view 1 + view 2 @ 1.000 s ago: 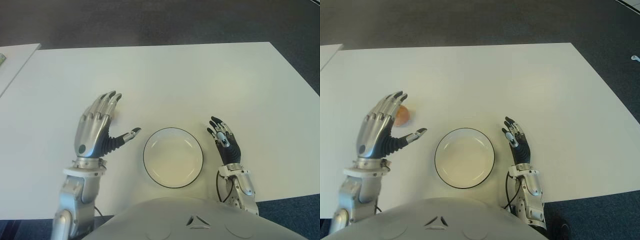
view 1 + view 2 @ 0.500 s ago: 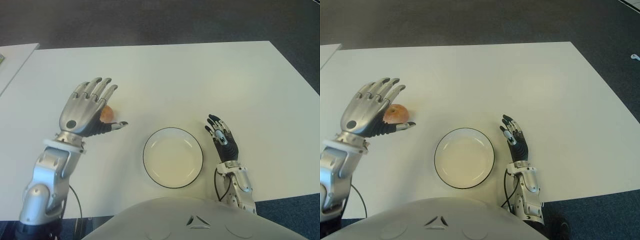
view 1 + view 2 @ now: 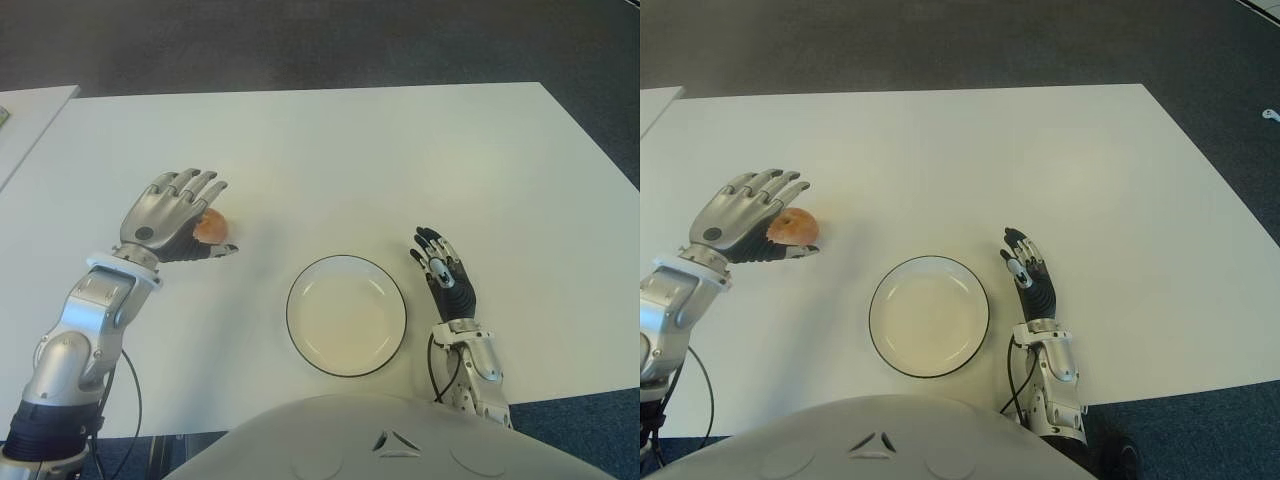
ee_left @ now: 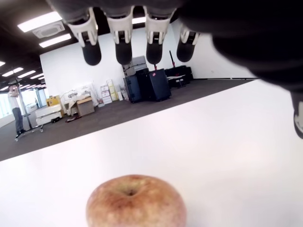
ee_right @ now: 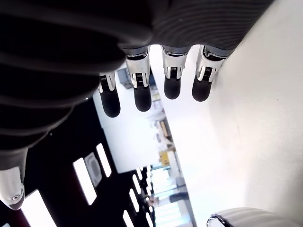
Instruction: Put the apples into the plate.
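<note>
- One white desk (image 3: 330,150) carries everything, and its bare top gives the left hand a free path from the apple across to the plate; no obstacle shows between them.
- Next in size, the plate (image 3: 346,315) sits near the robot's body, empty, with the apple well apart from it on the robot's left. A good carry would, I judge, lift the fruit clear of the dark rim before lowering it into the middle.
- Then the left hand (image 3: 172,216), which hovers over the apple with palm down and fingers spread; it grips nothing. In its wrist view the fingertips (image 4: 123,52) hang beyond and above the fruit with desk visible between them, so the hand should come lower and get its fingers past the far side before they curl. The thumb needs to close from the near side, or the round fruit may roll away.
- Smaller, the right hand (image 3: 445,280) shows just beside the plate on its right, fingers extended and holding nothing; it is best left idle and out of the way.
- Smallest, the apple (image 3: 793,227) stands on the desk stem-side up, partly under the left hand; only one apple shows in these views.
</note>
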You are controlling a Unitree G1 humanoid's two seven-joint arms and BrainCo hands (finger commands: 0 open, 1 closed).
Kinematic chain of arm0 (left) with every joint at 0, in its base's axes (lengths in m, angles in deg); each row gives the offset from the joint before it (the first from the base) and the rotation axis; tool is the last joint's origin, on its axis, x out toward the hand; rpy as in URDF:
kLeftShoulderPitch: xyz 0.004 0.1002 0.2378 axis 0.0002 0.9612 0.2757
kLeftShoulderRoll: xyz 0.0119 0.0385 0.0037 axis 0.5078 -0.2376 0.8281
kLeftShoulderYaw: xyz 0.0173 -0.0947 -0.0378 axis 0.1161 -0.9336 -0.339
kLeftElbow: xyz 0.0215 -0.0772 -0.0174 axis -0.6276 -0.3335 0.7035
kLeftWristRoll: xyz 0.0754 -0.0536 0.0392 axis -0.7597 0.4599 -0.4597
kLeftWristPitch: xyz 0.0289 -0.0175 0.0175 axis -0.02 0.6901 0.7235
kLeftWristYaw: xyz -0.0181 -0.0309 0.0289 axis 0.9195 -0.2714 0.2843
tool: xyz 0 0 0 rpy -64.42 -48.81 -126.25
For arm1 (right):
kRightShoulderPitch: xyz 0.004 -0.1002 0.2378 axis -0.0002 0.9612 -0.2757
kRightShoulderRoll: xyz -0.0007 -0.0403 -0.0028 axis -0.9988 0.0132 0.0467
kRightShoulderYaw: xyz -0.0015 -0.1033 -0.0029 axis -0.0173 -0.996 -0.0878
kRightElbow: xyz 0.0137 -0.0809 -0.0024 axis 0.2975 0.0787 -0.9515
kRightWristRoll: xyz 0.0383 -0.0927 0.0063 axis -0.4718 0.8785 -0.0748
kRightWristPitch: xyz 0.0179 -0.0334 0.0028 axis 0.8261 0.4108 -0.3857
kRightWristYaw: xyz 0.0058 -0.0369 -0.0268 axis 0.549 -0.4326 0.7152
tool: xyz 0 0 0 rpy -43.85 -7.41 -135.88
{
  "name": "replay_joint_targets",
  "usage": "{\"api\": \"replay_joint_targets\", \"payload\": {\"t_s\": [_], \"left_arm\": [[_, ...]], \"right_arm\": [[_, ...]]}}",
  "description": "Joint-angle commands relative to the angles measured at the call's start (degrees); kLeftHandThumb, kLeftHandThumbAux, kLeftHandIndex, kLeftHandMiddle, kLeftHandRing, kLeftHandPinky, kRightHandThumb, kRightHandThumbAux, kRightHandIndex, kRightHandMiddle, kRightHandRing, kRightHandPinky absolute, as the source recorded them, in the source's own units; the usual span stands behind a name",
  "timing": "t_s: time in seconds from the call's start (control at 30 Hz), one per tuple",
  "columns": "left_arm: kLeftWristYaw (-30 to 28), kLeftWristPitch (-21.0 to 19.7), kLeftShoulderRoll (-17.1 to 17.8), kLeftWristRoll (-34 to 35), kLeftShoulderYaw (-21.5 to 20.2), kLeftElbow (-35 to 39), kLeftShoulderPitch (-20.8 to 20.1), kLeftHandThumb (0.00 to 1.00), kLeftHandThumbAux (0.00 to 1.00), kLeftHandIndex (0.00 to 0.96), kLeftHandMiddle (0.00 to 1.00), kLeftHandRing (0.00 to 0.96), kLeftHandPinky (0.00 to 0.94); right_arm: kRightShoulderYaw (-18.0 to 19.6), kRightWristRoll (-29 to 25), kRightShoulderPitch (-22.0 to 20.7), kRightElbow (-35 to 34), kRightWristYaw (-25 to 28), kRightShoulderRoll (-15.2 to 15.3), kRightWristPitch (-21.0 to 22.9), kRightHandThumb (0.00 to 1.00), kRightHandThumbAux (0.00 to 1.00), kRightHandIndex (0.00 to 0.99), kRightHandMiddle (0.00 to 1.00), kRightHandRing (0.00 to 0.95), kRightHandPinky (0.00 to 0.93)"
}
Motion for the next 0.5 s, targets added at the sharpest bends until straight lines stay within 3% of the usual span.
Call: {"api": "replay_joint_targets", "payload": {"t_s": [0.03,0.5], "left_arm": [[0.9,1.2,1.8,1.0,2.0,-4.3,-1.8,0.281,0.332,0.027,0.000,0.000,0.042],[3.1,2.2,6.0,2.0,4.2,-12.3,-3.0,0.250,0.335,0.019,0.000,0.000,0.031]], "right_arm": [[0.0,0.2,0.4,1.8,0.0,-0.4,0.0,0.292,0.533,0.155,0.136,0.038,0.000],[0.3,0.7,0.2,2.3,-0.4,-0.4,-1.2,0.273,0.519,0.160,0.135,0.035,0.000]]}}
